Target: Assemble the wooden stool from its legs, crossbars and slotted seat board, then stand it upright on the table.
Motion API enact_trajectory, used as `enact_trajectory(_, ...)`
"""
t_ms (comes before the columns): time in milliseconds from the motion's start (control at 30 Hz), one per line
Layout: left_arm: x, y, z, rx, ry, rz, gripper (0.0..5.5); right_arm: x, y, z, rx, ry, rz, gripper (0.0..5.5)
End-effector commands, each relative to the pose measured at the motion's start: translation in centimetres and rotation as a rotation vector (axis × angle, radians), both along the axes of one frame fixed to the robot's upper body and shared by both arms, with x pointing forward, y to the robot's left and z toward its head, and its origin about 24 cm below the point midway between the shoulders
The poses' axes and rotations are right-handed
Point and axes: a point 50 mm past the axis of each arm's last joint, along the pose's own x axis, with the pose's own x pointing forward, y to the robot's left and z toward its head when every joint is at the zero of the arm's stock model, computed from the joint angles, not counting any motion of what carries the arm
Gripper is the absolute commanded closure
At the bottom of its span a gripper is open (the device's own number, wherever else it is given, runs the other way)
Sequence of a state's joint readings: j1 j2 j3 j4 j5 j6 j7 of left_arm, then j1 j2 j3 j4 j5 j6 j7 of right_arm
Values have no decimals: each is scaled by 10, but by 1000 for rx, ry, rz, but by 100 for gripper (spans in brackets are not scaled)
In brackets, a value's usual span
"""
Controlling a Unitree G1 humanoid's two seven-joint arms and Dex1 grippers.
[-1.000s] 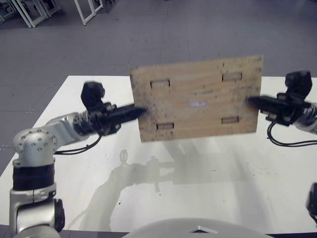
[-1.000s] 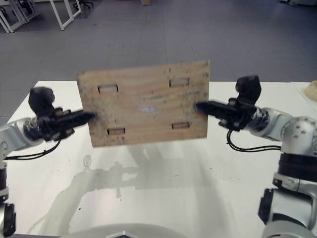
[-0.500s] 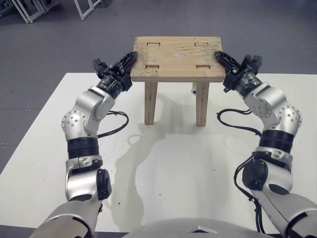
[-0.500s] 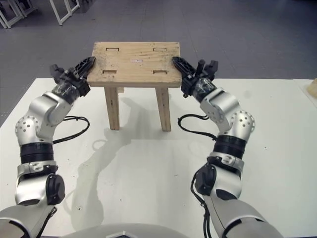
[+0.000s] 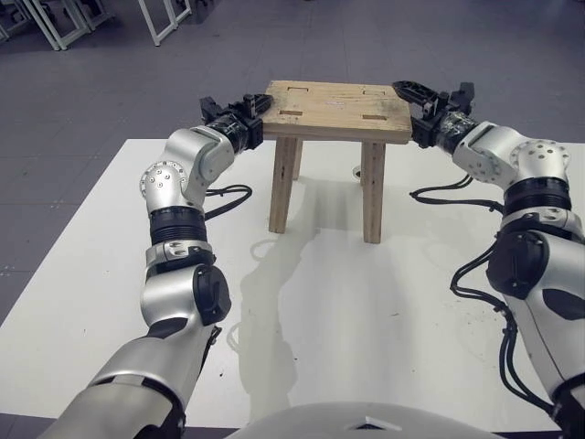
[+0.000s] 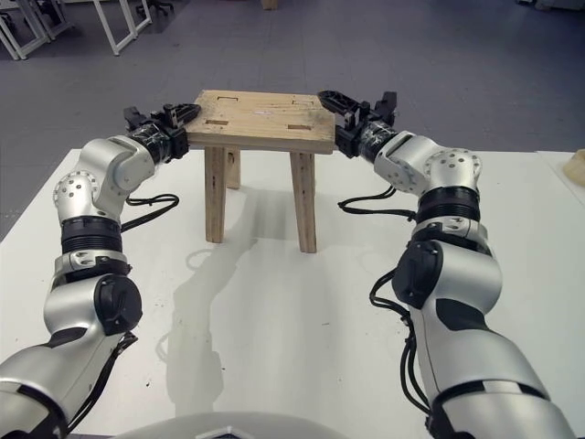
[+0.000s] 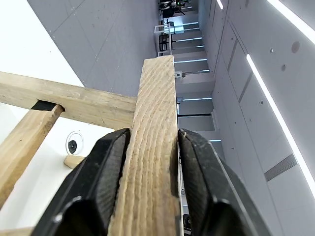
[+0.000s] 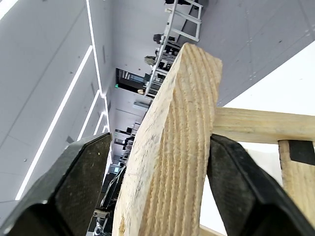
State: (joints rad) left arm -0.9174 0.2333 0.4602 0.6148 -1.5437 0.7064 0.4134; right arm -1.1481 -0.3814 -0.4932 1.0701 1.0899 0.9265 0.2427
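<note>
1. Far left, beyond the desk, white metal frames [image 5: 55,23] stand on the grey floor [image 5: 119,82].
2. The silver left arm [image 5: 183,174] stretches over the white desk [image 5: 366,347] toward its far side. A black cable [image 5: 219,197] loops on the desk beside it.
3. The left jaws are at the left end of the stool's seat. In the left wrist view both black fingers [image 7: 106,182] press against opposite faces of the board's edge, so the left jaws are clamped on the seat board.
4. The pale wooden stool [image 5: 334,108] stands upright on the desk, near the far edge and between the two arms. Its square-section legs [image 5: 280,187] are planted on the desk top.
5. The rectangular seat board [image 6: 260,119] lies level on top, and small rectangular slots [image 5: 291,113] show near its corners.
6. A small round fitting [image 5: 358,171] sits in the desk just behind the stool.
7. The right jaws are at the right end of the seat, straddling its edge. In the right wrist view one finger [image 8: 231,182] lies against the wood, while the other finger [image 8: 78,182] stands off with a gap showing, so the right jaws are parted and not clamped.
8. The silver right arm [image 5: 512,160] reaches in from the right, with a black cable [image 5: 448,197] trailing on the desk below it.
</note>
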Motion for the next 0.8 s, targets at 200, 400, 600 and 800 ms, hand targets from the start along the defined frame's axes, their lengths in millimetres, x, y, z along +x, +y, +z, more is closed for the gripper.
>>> enact_trajectory(200, -17, 60, 10, -52, -151, 244, 375, -8, -49, 17, 44, -88, -115, 227)
enact_trajectory(400, -45, 58, -4, 218, -307, 234, 375, -15, -56, -10, -33, 17, -173, 227)
enact_trajectory(600, -57, 33, -10, 433, -453, 216, 375, -17, -62, -37, -106, 32, -324, 227)
enact_trajectory(800, -66, 29, -21, 439, -458, 256, 375, -51, -72, -22, 105, -251, -537, 227)
